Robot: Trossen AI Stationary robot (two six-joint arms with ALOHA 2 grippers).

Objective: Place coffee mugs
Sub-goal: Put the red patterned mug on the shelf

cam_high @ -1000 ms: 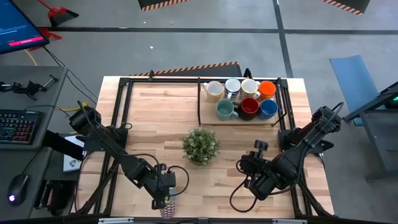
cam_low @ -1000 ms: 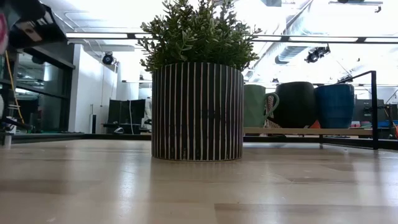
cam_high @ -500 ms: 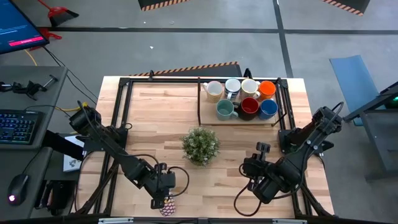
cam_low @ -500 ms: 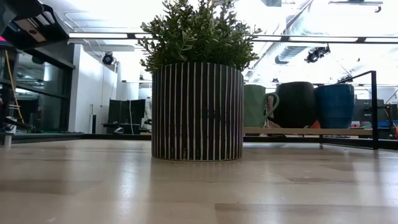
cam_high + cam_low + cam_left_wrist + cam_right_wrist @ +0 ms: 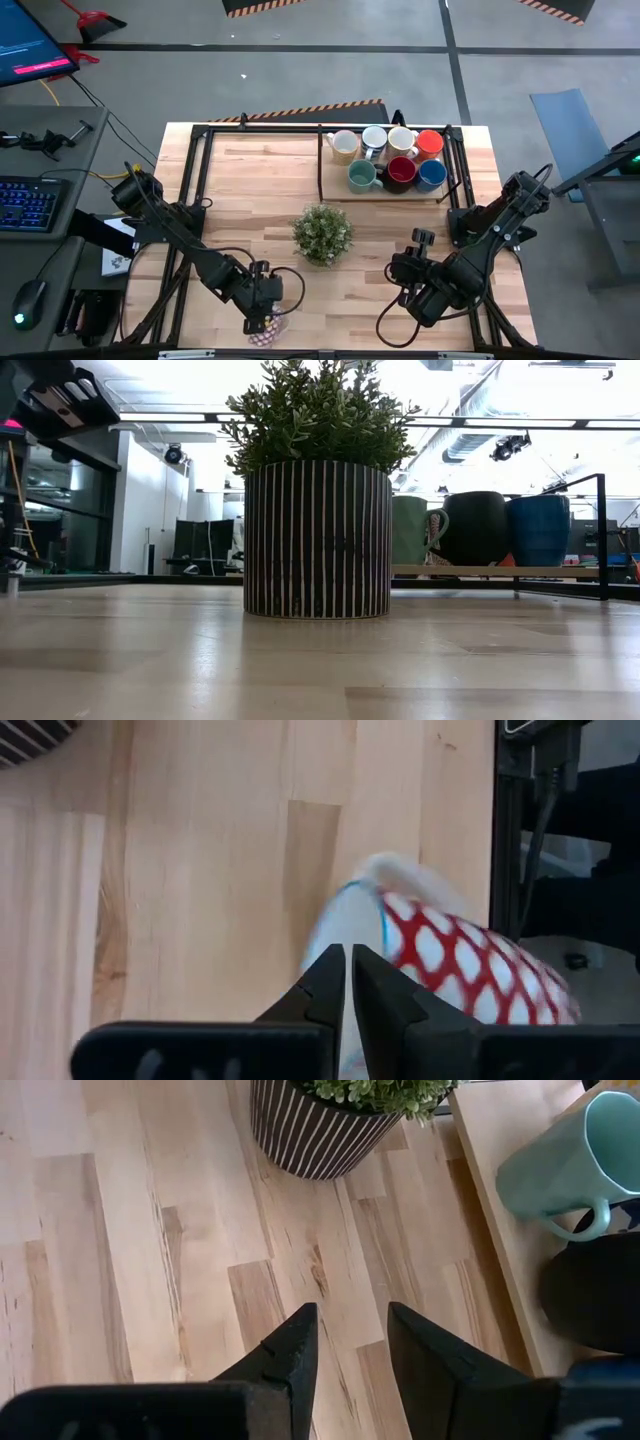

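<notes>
Step in hand: seven mugs already stand on the raised shelf at the table's far right corner; the eighth, a white mug with a red lattice pattern, is held at the table's near edge, left of the middle, so I judge this to be the pick-up and carry of the last mug

Left gripper: at the near edge over the patterned mug; in the wrist view its fingers are drawn almost together, seemingly pinching the mug's rim, with the mug tipped on its side beyond them

Right gripper: waiting over the right half of the table, between the near edge and the shelf; fingers parted a little, holding nothing

Shelf: cream, two white and orange mugs in the far row; pale green, red and blue in the near row

Potted plant: mid-table, between the held mug and the shelf

Next move calls for: lifting the mug clear, carrying it round or over the plant, and finding a free spot on the shelf, likely its left part; that is a long reach for the left arm, so a handover to the right may be needed

Risk: a rim pinch on a tilted mug could slip
</notes>
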